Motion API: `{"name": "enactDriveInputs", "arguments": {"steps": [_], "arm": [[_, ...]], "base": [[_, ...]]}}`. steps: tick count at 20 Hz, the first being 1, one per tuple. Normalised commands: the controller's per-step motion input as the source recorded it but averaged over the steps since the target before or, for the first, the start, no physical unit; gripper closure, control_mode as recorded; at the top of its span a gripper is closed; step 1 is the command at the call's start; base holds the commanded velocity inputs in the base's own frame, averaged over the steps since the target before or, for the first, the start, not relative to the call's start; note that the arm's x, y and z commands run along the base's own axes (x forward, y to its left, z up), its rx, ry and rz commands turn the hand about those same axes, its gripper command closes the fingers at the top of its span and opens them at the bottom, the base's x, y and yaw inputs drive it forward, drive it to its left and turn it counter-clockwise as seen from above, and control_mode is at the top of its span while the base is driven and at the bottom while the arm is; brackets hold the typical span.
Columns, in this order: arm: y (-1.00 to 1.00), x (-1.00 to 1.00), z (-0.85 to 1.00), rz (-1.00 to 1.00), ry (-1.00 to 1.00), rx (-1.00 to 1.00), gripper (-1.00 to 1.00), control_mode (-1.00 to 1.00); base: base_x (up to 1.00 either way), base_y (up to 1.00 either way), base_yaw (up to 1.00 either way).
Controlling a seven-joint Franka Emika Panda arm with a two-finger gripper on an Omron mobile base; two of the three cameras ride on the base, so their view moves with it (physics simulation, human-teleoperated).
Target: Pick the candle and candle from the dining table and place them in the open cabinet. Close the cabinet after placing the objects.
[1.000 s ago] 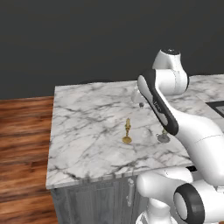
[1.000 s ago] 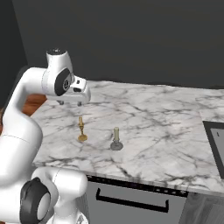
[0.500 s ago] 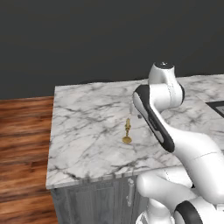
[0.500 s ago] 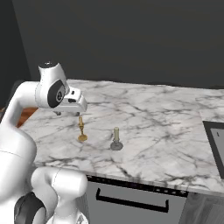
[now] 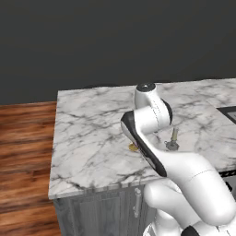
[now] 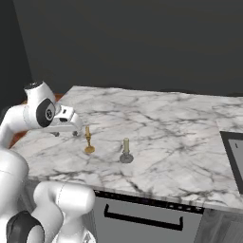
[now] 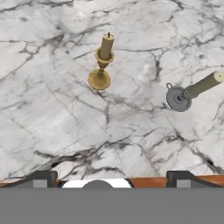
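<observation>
1. Standing upright on the marble surface (image 6: 180, 137) are two candles: a yellow taper in a gold candlestick (image 6: 88, 140) and a stubby olive candle on a grey metal base (image 6: 126, 151).
2. In the right base view the gold candlestick is to the left, the olive candle just to its right and slightly nearer the front edge; the two are near each other but apart.
3. In the left base view the olive candle (image 5: 173, 139) shows beside the arm's white link, while only a sliver of the gold candlestick's foot (image 5: 133, 147) peeks out from behind the arm.
4. The end effector (image 6: 65, 134) hangs over the left part of the surface, just left of the gold candlestick and not touching it.
5. Its jaws stand wide apart with nothing between them; in the hand view the two dark fingertips (image 7: 43, 178) sit far apart at the bottom.
6. The hand view looks down on both candles: the gold candlestick (image 7: 102, 65) near the upper middle, the olive candle (image 7: 192, 91) to the right, its grey base showing a small ring handle.
7. A strip of brown wood floor (image 5: 25, 152) lies beyond the surface's left end, and the corner of a dark cooktop (image 6: 234, 154) shows at the right edge.
</observation>
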Motion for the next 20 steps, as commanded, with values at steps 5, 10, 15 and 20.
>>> {"name": "enactDriveInputs", "arguments": {"steps": [5, 10, 15, 20], "arm": [[0.25, 0.00, -0.27, -0.08, -0.05, -0.06, -1.00, -1.00], [0.07, 0.04, -0.23, -0.10, -0.17, -0.04, -1.00, -1.00], [0.00, 0.16, -0.21, -0.08, -0.21, 0.00, -1.00, -1.00], [0.00, 0.19, -0.23, -0.07, -0.14, 0.00, -1.00, -1.00]], "base": [[0.00, 0.00, 0.00], [0.00, 0.00, 0.00], [0.00, 0.00, 0.00], [0.00, 0.00, 0.00]]}}
